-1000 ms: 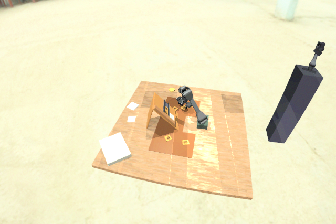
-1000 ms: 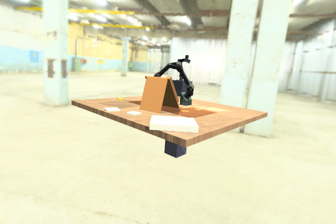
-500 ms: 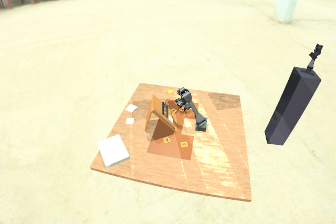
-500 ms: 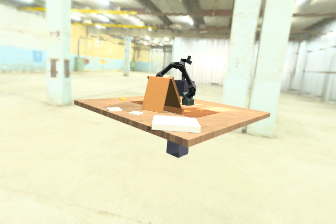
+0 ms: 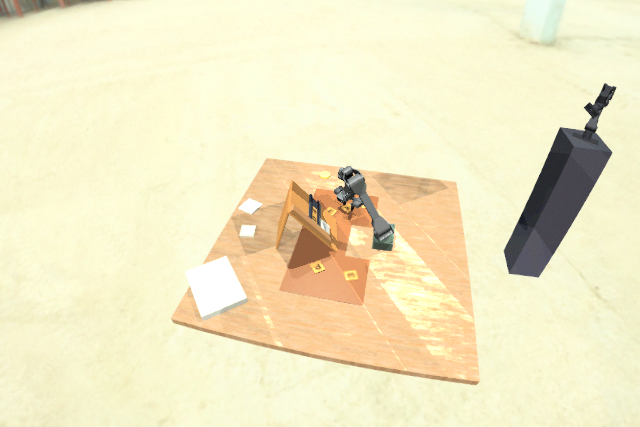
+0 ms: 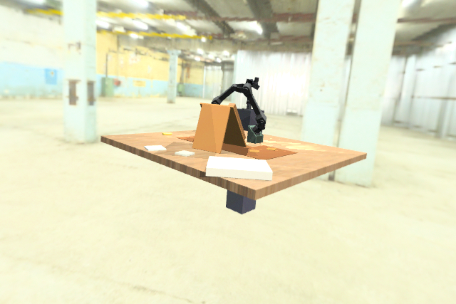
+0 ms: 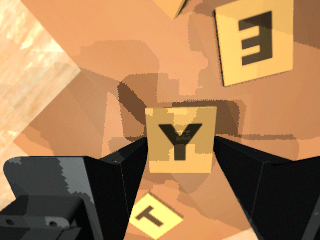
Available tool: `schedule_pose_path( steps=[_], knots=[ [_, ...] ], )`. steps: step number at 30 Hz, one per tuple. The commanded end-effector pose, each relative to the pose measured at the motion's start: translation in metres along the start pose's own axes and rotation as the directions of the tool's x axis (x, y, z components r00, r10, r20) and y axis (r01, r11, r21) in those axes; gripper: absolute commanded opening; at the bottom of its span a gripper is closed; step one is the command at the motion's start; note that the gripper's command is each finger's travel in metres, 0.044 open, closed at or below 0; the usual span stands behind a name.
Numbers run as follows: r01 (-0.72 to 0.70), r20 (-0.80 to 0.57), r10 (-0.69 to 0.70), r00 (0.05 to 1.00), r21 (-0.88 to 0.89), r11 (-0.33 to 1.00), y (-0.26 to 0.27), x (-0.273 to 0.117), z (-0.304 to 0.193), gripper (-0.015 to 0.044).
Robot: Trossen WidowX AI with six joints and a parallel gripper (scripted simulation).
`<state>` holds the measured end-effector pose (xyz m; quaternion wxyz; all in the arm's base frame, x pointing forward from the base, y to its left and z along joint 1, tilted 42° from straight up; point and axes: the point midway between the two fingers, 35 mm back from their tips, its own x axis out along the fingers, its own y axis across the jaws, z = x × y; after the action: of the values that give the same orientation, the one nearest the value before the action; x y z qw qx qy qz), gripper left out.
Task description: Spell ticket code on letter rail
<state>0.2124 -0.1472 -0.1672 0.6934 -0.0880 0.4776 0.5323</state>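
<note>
My gripper (image 5: 347, 203) (image 7: 179, 141) is shut on the Y tile (image 7: 162, 162), held above the orange mat with the letter upright in the wrist view. The E tile (image 7: 230, 60) lies to the upper right there, and the T tile (image 7: 174, 217) lies below. Two yellow tiles (image 5: 317, 267) (image 5: 351, 275) lie on the mat's near part. The tilted board (image 5: 283, 226) (image 6: 209, 127) carries a dark rail (image 5: 311, 205) with a yellow tile (image 5: 314, 215) in it. A white ticket (image 5: 324, 226) is on the board; its print is too small to read.
A white block (image 5: 216, 285) (image 6: 238, 166) lies near the counter's corner. Two white cards (image 5: 250, 205) (image 5: 247, 230) lie behind the board. A yellow disc (image 5: 324, 174) (image 6: 167, 133) lies near the far edge. The arm's dark green base (image 5: 383, 243) stands beside the mat (image 5: 299, 284).
</note>
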Motion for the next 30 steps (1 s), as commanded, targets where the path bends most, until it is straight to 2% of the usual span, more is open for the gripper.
schedule_pose_path(
  steps=[1, 14, 23, 30],
  knots=[
    [0.002, -0.004, -0.002, 1.0, -0.005, 1.0, 0.0, -0.003, 0.0, 0.0],
    [0.015, 0.006, -0.015, 1.0, 0.016, 1.0, -0.003, -0.006, 0.001, 0.0],
    [0.175, 0.102, -0.201, 0.974, 0.225, 0.959, -0.043, -0.019, 0.018, 0.0],
    [0.239, 0.197, -0.333, 0.922, 0.384, 0.892, -0.072, -0.036, 0.035, 0.0]
  ],
)
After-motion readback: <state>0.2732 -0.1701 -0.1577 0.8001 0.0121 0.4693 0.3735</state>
